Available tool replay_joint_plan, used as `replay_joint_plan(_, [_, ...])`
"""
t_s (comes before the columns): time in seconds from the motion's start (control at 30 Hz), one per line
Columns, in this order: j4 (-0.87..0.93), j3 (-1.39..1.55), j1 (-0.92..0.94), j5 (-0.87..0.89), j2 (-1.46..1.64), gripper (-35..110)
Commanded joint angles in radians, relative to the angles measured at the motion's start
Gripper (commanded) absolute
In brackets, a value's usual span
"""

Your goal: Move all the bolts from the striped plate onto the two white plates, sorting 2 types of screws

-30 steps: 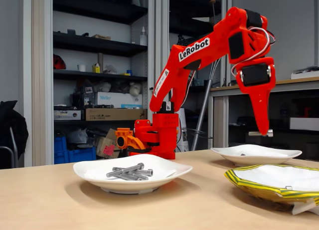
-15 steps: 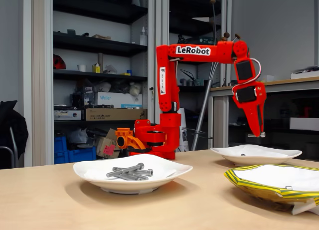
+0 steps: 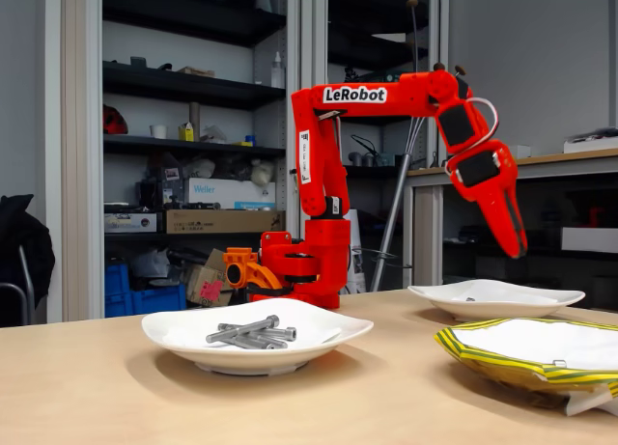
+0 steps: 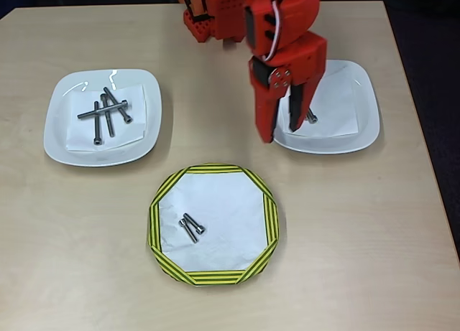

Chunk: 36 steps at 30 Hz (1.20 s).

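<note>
The striped plate (image 4: 270,223) (image 3: 483,357) lies at the table's front and holds two short bolts (image 4: 191,227) side by side. In the overhead view, the left white plate (image 4: 57,146) (image 3: 174,333) carries several long bolts (image 4: 105,112) (image 3: 251,332) in a loose pile. On the right white plate (image 4: 366,123) (image 3: 546,299) lies one short bolt (image 4: 311,118). My red gripper (image 4: 282,133) (image 3: 519,249) hangs open and empty above that plate's left rim, with its fingers pointing down.
The arm's base (image 4: 208,22) (image 3: 304,266) stands at the table's far edge, between the two white plates. A white paper sheet lines each plate. Bare tabletop (image 4: 79,245) surrounds the striped plate. Shelves and a bench stand behind the table.
A second ago my gripper held a short bolt at its tip above the right white plate. Its fingers have since let go and tilted upward, and the arm has folded back.
</note>
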Motion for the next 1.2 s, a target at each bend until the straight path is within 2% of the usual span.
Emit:
replay_joint_plan(0.0, [-0.003, -0.229, 0.149, -0.279, -0.141, 14])
replay_joint_plan(0.17, [-0.026, -0.476, 0.242, -0.483, -0.407, 15])
replay_joint_plan(0.33, [-0.011, -0.699, 0.275, -0.571, -0.652, 14])
replay_joint_plan(0.5, [0.092, -0.865, 0.278, -0.574, -0.782, 14])
replay_joint_plan(0.93, [0.106, -0.884, 0.336, -0.595, -0.854, 12])
replay_joint_plan(1.17, [0.170, -1.005, 0.350, -0.588, -0.948, 7])
